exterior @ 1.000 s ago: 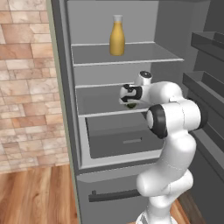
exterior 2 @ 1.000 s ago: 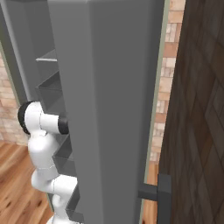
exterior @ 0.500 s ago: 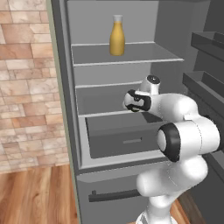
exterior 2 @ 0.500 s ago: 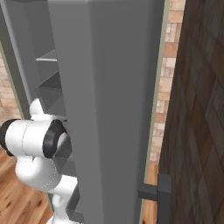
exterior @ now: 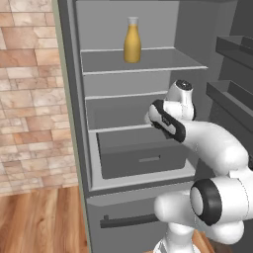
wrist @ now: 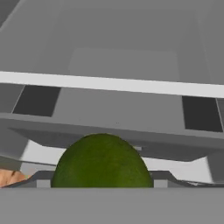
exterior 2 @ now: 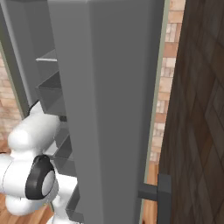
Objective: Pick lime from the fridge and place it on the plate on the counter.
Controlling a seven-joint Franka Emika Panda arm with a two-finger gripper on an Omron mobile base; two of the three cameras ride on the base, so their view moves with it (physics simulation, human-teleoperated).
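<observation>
- Fridge (exterior: 74, 123): door stands open. In the right base view its grey door slab (exterior 2: 109, 96) hides most of the cavity. Risk: the hand is just out in front of the shelf edge and drawer, so a wide swing on the way out could clip a shelf edge or the door frame and jolt the load.
- Shelves (exterior: 141, 69) and grey drawer (exterior: 141, 155): the hand sits at about the level of the middle shelf, above the drawer. In the hand view a pale shelf edge (wrist: 113, 84) crosses just above the fruit. Judgement: lifting straight up risks a knock against that edge, so the exit wants to be outward first.
- Yellow-orange bottle (exterior: 132, 42): upright on the top shelf, well apart from the hand. Low risk unless the elbow rises on retreat.
- Pincer (exterior: 157, 117): cannot tell from the base views whether the jaws are closed. Fingertips are not distinct in the hand view, but the lime is held between them.
- Lime (wrist: 102, 162): dark green, large and low-centre in the hand view, right at the pincer mouth. It is off the shelf, held between the fingers. Risk: a round fruit may squirt sideways out of the fingers and drop; if held only by its near cap, it may slip during the carry to the plate on the worktop.
</observation>
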